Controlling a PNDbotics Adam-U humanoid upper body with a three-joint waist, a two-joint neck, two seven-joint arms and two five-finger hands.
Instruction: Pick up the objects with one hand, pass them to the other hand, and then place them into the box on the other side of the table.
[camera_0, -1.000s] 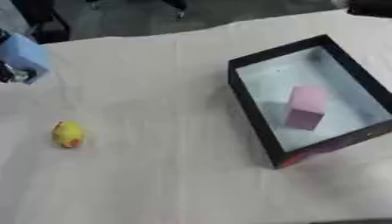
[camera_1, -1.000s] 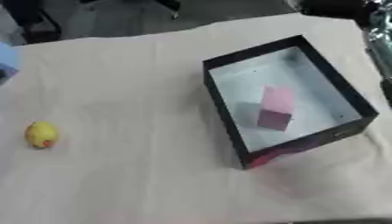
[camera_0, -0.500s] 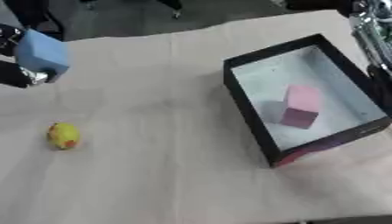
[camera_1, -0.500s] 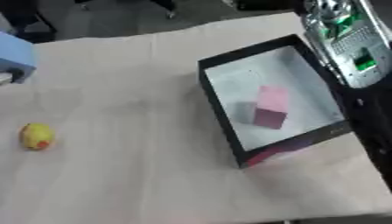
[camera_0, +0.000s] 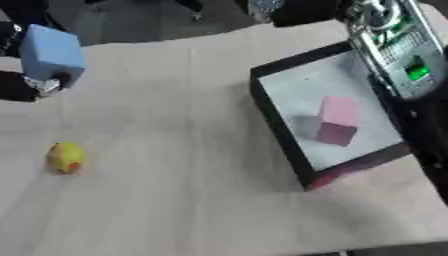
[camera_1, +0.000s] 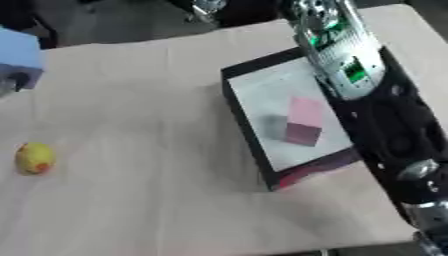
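A light blue cube is held above the table's far left, with my left hand shut on it from below and behind. A small yellow round object with a red spot lies on the cloth at the left. On the right stands the black box, with a pink block lying inside it. My right arm stretches from the lower right across the box's right side toward the far edge. The right hand shows large and clear over the box.
A beige cloth covers the table. Dark floor and chair parts lie beyond the far edge. The cloth between the yellow object and the box is bare.
My right arm has swung in from the right and now reaches over the box. The left hand has carried the blue cube a little to the right, further into view.
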